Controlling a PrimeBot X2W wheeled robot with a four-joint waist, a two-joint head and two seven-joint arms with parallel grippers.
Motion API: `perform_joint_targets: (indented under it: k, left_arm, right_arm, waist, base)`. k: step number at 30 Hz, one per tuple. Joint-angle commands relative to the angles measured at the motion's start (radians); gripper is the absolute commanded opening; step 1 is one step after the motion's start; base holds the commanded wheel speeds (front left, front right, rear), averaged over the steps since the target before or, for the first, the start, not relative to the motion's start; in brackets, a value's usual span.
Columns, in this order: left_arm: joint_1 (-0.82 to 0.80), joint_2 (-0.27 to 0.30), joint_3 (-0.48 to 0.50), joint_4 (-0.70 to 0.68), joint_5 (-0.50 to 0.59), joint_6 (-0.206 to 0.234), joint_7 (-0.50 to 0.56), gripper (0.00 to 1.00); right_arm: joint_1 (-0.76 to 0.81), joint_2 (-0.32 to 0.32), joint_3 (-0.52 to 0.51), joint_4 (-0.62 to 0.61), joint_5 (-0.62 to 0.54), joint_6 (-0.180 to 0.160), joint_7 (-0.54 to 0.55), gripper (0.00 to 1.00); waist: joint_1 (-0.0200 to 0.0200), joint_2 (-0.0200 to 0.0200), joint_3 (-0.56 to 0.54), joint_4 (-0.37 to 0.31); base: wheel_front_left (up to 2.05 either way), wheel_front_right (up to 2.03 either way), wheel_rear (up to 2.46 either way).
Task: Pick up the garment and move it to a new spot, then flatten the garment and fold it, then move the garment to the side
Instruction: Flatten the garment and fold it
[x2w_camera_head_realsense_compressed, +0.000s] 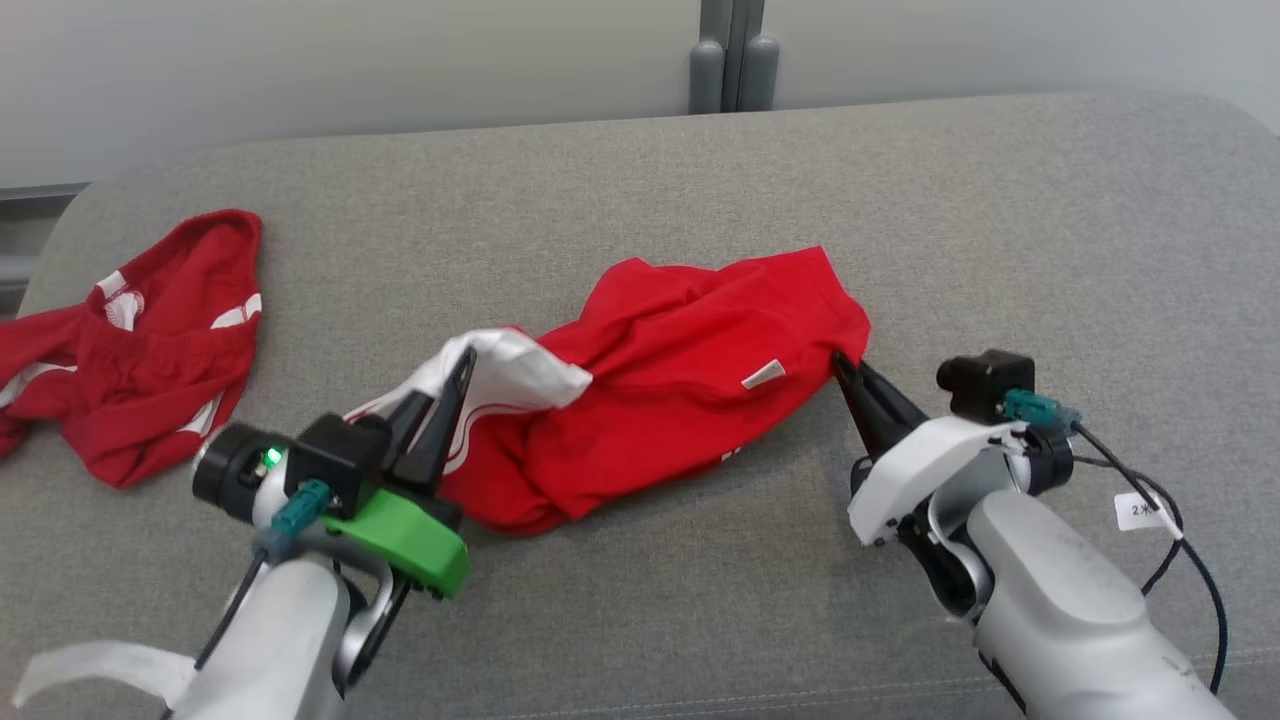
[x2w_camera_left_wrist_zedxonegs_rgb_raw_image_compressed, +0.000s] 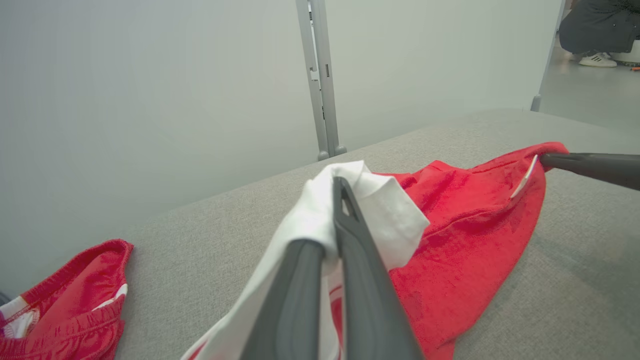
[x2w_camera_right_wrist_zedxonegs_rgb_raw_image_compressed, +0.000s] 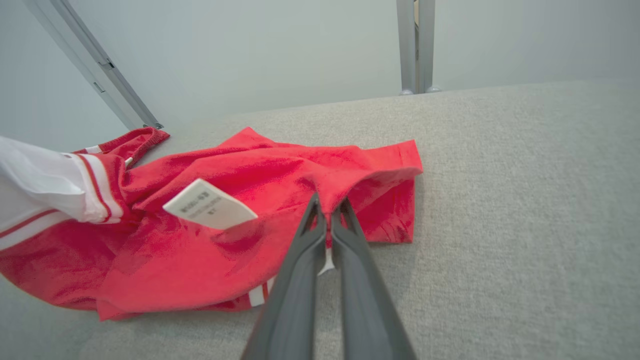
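At about 9 o'clock in the head view a pair of red shorts (x2w_camera_head_realsense_compressed: 150, 350) with white trim lies crumpled near the left edge of the grey fabric-covered counter (x2w_camera_head_realsense_compressed: 1000, 220), well apart from the rest. At 7 o'clock the left tool (x2w_camera_head_realsense_compressed: 455, 375) reaches up from its green-cased wrist, its two dark fingers clenched on the white, red-striped end of the red jersey (x2w_camera_head_realsense_compressed: 680, 370). The left wrist view shows that white cloth (x2w_camera_left_wrist_zedxonegs_rgb_raw_image_compressed: 320, 215) folded over the fingertips and lifted well off the counter. The jersey itself sits at the centre of the head view, bunched and creased, stretched loosely between the two tools, with much of its red body lifted off the counter. A small white label (x2w_camera_head_realsense_compressed: 763, 374) sticks out of it toward 3 o'clock. At 4 o'clock the right tool (x2w_camera_head_realsense_compressed: 840, 362) is pinched shut on the jersey's red edge just beside the hem corner; the right wrist view has the fabric (x2w_camera_right_wrist_zedxonegs_rgb_raw_image_compressed: 327, 200) caught between the closed fingertips. At 12 o'clock, behind the counter, a grey partition post (x2w_camera_head_realsense_compressed: 733, 55) stands against the pale wall.
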Motion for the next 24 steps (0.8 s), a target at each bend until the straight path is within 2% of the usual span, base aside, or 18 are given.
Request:
perform_joint_targets:
  k: [1,4,6,8,11,12,14,18,24]
  left_arm:
    - [-0.042,0.017,-0.008,-0.014,0.003,-0.002,0.010,0.00]
    - [-0.163,0.060,-0.053,-0.051,-0.037,-0.002,0.053,0.00]
    - [-0.248,0.074,-0.067,-0.064,-0.110,-0.002,0.072,0.00]
    - [-0.356,0.128,-0.099,-0.057,-0.119,-0.001,0.103,0.00]
    - [-0.517,0.156,-0.127,-0.032,-0.204,-0.001,0.135,0.00]
    - [-0.574,0.168,-0.135,-0.018,-0.228,-0.001,0.145,0.00]
    - [-0.694,0.195,-0.159,0.020,-0.275,-0.001,0.167,0.00]
    - [-0.929,0.222,-0.199,0.100,-0.359,-0.001,0.214,0.00]
    - [-1.225,0.192,-0.191,0.282,-0.454,-0.001,0.244,0.00]
  right_arm:
    - [-0.023,-0.016,0.009,-0.013,0.005,0.000,0.010,0.00]
    - [-0.097,-0.039,0.030,-0.062,0.037,0.000,0.038,0.00]
    - [-0.159,-0.052,0.039,-0.089,0.062,0.000,0.060,0.00]
    - [-0.236,-0.063,0.042,-0.104,0.097,0.000,0.084,0.00]
    - [-0.364,-0.061,0.020,-0.098,0.172,0.000,0.117,0.00]
    - [-0.416,-0.077,0.021,-0.087,0.168,0.000,0.123,0.00]
    - [-0.516,-0.069,0.010,-0.062,0.215,0.000,0.143,0.00]
    - [-0.744,-0.096,-0.001,0.020,0.212,0.000,0.164,0.00]
    - [-1.030,-0.086,-0.068,0.200,0.242,0.000,0.178,0.00]
  waist:
    - [0.0000,0.0000,0.013,-0.016]
    - [0.0000,0.0000,0.045,-0.038]
    - [0.0000,0.0000,0.075,-0.054]
    - [0.0000,0.0000,0.115,-0.073]
    - [0.0000,0.0000,0.186,-0.096]
    - [0.0000,0.0000,0.210,-0.101]
    - [0.0000,0.0000,0.256,-0.113]
    - [0.0000,0.0000,0.353,-0.131]
    - [0.0000,0.0000,0.439,-0.136]
  base:
    - [0.00,0.00,0.00]
    - [0.00,0.00,0.00]
    - [0.00,0.00,0.00]
    - [0.00,0.00,0.00]
    - [0.00,0.00,0.00]
    - [0.00,0.00,0.00]
    - [0.00,0.00,0.00]
    - [0.00,0.00,0.00]
    - [0.00,0.00,0.00]
